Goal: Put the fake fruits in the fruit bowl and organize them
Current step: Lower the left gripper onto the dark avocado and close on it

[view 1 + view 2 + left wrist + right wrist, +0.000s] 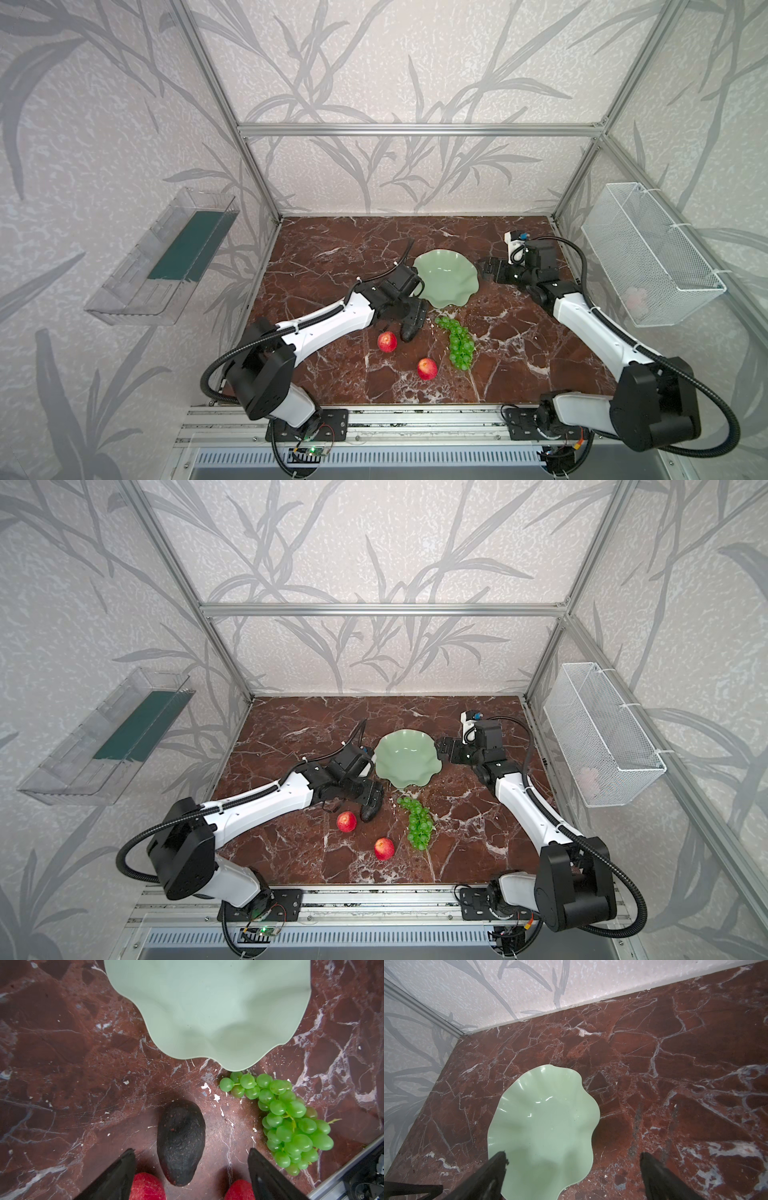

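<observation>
The left hand [190,1153] is spread above the untouched avocado [180,1142], the grapes [459,343] and two red fruits [387,341] [427,368] are laid nearby between the bowl [444,276] and the surface's [332,257] near edge, and the right hand [573,1155] is spread beside the bowl's rim.

clear tray [124,286]: left wall | wire basket [640,249]: right wall

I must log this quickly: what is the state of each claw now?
Left claw: open above the avocado, not gripping it.
Right claw: open, holding nothing.
</observation>
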Robot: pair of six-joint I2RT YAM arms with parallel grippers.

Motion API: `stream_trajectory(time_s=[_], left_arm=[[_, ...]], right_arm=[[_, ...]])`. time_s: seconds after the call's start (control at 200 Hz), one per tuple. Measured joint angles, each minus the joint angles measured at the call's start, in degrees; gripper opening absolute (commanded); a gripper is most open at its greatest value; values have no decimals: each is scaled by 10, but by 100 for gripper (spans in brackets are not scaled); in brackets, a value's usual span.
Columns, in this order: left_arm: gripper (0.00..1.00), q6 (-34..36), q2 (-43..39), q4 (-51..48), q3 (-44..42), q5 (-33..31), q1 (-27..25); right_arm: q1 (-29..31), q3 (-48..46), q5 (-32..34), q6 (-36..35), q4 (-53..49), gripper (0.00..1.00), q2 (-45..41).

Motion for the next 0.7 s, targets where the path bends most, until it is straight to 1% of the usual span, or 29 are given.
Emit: stream_trajectory(time_s=[0.31,0.475,0.535,0.645,0.7], left_arm=[[82,-1,56,-12,2,9,-7],[78,-2,76,-12,2,12,-8],[73,-3,84,-11,2,12,-8],[60,-6,97,-11,2,14,-8],[55,-5,103,-10,3,14,-8]], right_arm=[[0,0,0,-3,0,99,-10],[0,0,0,-3,0,99,-10],[0,0,0,-3,0,99,-10],[0,0,0,-3,1,99,-10],[0,0,0,-3,2,99,-10]])
